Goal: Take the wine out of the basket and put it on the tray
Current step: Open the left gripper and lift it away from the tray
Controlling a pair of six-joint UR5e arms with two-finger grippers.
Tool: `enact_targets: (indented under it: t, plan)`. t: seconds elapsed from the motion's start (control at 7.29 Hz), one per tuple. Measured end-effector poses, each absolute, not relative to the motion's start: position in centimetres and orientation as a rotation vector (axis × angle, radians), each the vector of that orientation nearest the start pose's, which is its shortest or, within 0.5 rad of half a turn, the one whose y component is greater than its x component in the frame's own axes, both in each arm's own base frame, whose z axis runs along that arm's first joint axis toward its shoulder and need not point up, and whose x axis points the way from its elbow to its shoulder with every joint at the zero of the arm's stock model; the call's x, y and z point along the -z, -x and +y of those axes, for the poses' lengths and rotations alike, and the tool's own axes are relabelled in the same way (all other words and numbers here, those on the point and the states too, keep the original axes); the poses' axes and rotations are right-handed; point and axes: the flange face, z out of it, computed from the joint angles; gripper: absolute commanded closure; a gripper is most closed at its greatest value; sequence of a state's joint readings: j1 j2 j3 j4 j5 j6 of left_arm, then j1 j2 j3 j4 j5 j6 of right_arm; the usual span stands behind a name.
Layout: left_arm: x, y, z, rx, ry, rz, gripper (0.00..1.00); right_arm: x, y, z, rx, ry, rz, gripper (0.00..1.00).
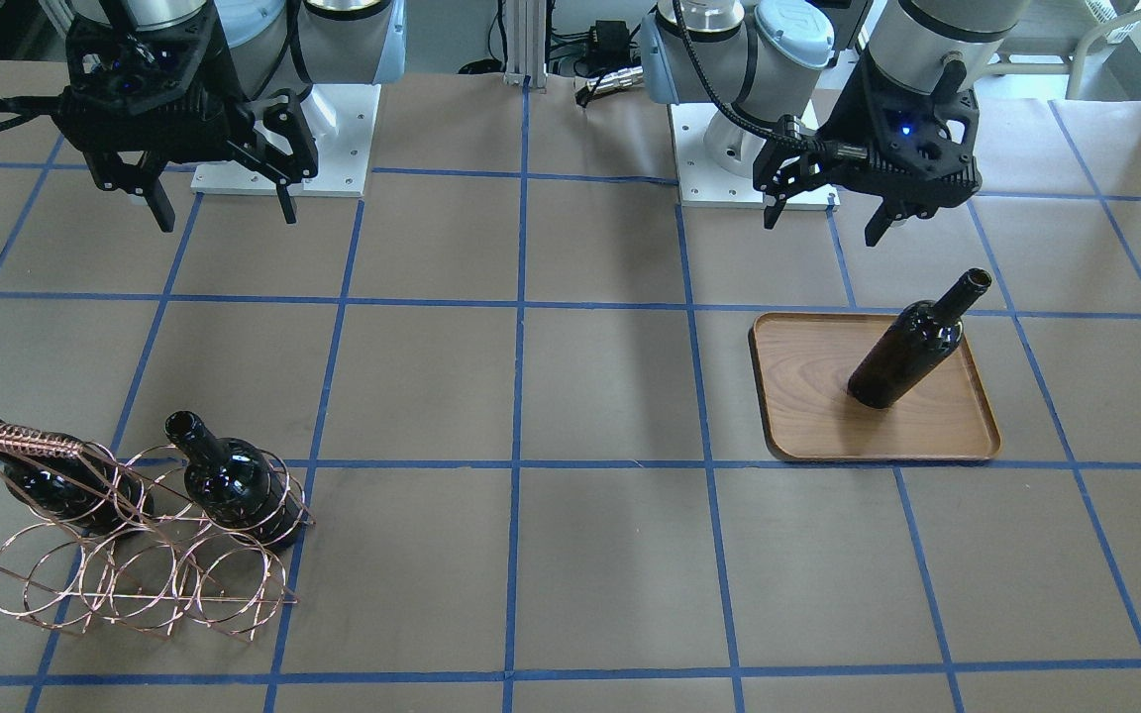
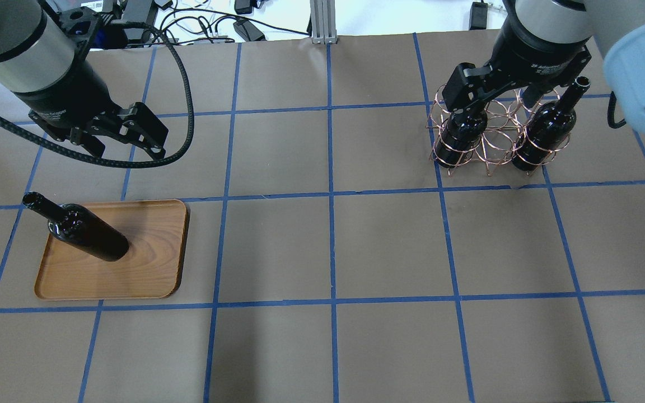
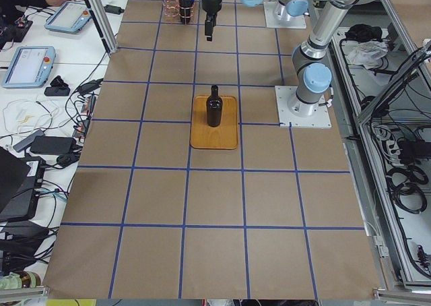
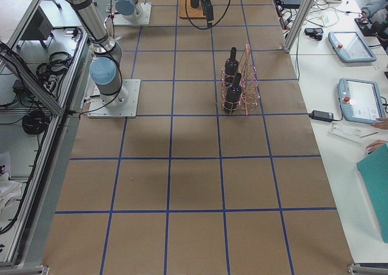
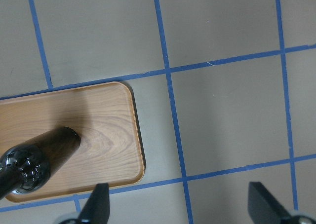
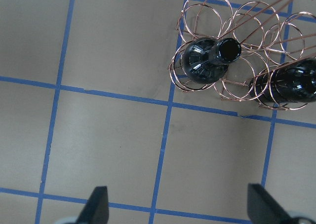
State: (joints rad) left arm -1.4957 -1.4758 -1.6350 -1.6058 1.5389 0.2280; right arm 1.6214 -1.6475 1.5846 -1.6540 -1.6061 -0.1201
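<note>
Wine (image 2: 87,232) upright on tray (image 2: 154,268), lower left of the overhead view, base near the tray's middle, neck showing past the left edge in the frame. Left end effector (image 2: 126,146) up and back from the tray, upper left of the same view, spread wide and gripping nothing (wrist view: both fingers (image 5: 98,204) far apart over the counter (image 5: 222,125) beside the tray's corner). Right end effector (image 1: 226,218) at upper left of the front-facing view, likewise spread wide, empty. Basket (image 1: 135,584) at lower left there, resting on the counter, two more bottles (image 1: 234,485) standing neck-up inside its rings.
</note>
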Motion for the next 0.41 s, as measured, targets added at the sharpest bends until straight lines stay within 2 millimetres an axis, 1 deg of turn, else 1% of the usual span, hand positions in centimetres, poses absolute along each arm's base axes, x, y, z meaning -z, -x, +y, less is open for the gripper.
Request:
enact_targets:
  t: [0.41]
  plan:
    - [-49.52,10.22,-45.82,-0.024,-0.243,3.165,0.0,-52.69,-15.35,-46.48,0.23,0.268,3.162,0.0]
